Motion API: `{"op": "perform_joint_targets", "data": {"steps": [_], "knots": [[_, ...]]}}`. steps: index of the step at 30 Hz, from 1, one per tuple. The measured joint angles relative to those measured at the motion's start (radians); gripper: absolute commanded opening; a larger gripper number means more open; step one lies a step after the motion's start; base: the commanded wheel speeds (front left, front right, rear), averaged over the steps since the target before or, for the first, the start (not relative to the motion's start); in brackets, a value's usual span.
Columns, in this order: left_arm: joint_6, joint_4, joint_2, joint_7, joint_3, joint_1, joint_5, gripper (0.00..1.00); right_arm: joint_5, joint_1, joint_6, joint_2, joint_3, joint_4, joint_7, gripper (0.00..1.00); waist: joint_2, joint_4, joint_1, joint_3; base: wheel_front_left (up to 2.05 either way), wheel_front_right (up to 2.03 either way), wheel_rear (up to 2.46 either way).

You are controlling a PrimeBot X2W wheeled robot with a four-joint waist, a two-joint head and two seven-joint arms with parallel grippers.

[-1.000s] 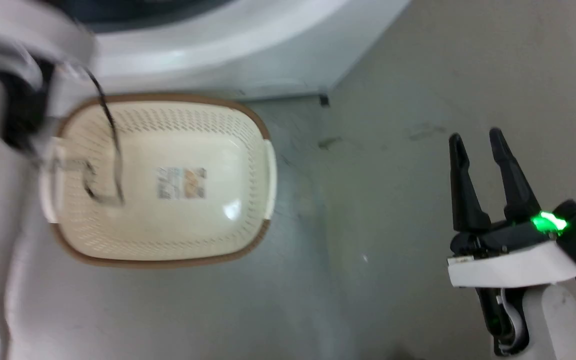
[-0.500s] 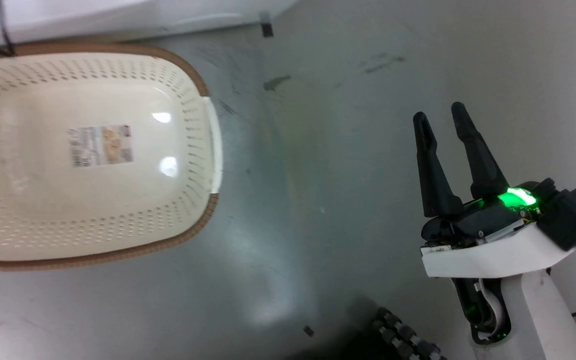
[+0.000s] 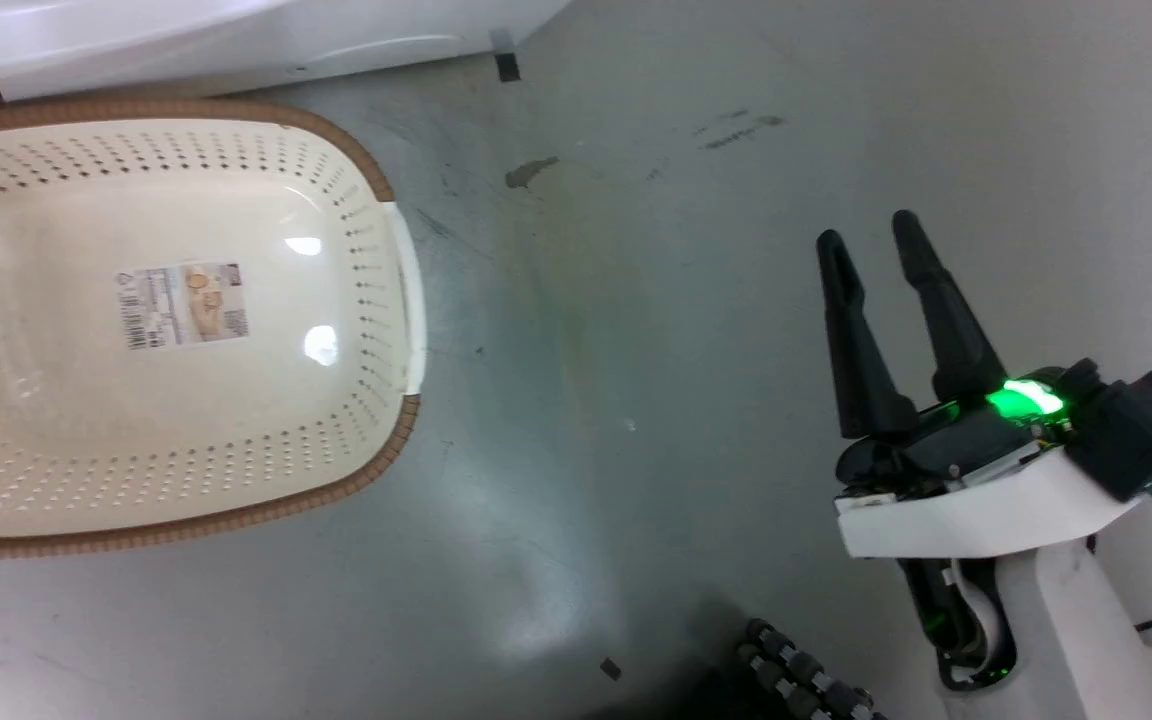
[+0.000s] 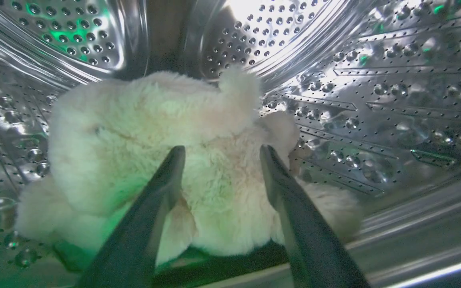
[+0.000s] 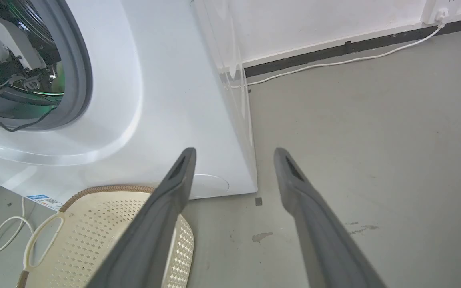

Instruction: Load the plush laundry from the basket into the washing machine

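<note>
Inside the washing machine (image 5: 166, 100), the plush laundry (image 4: 134, 132) lies on the lower wall of the perforated steel drum (image 4: 374, 80). It fills the left wrist view from centre toward 9 o'clock, with a small rounded nub standing up near 12 o'clock. The left hand (image 4: 220, 151) is released: its two dark fingers stand spread in front of the toy's body with nothing clamped between them. Whether the tips touch the fur cannot be told. In the head view the basket (image 3: 366, 330) sits on the floor (image 3: 636, 400) at 9 o'clock, containing nothing but the label (image 3: 183, 305) on its bottom. The right hand (image 3: 868, 232) hangs at 4 o'clock, well apart from the basket, fingers spread and empty. The toy appears light, soft and highly compressible, with no visible fragile parts. The shaggy pile should give good friction, but a pinch on fur alone is likely to slide off. If repositioning is required, grasp across a thick section of the body or at the root of a limb and close firmly. The toy's lower edge lies near the drum lip at 6 o'clock, so a push deeper may be needed to keep it clear of the door.
</note>
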Motion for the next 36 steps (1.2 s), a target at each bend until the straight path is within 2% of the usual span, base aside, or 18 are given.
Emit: {"op": "perform_joint_targets", "data": {"steps": [9,21,31,36], "knots": [[-0.027,0.050,-0.062,-0.130,-0.037,0.038,-0.011,1.00,-0.054,0.000,0.000,0.000,-0.054,0.012,0.000,1.00,0.0000,0.051,0.0001,-0.073,0.00,0.00,0.00],[-0.045,0.076,-0.162,-0.314,-0.097,0.336,-0.107,1.00,-0.157,0.086,0.000,0.000,-0.124,0.059,0.000,1.00,0.0000,0.156,0.0000,-0.303,0.00,0.00,0.00],[-0.042,-0.064,-0.196,-0.360,-0.138,0.656,-0.143,1.00,-0.203,0.187,0.000,0.000,-0.146,0.086,0.000,1.00,0.0000,0.266,-0.0002,-0.535,0.00,0.00,0.00],[0.020,-0.223,-0.196,-0.364,-0.109,0.839,-0.136,1.00,-0.213,0.240,0.000,0.000,-0.163,0.089,0.000,1.00,0.0000,0.329,-0.0002,-0.633,0.00,0.00,0.00]]}}
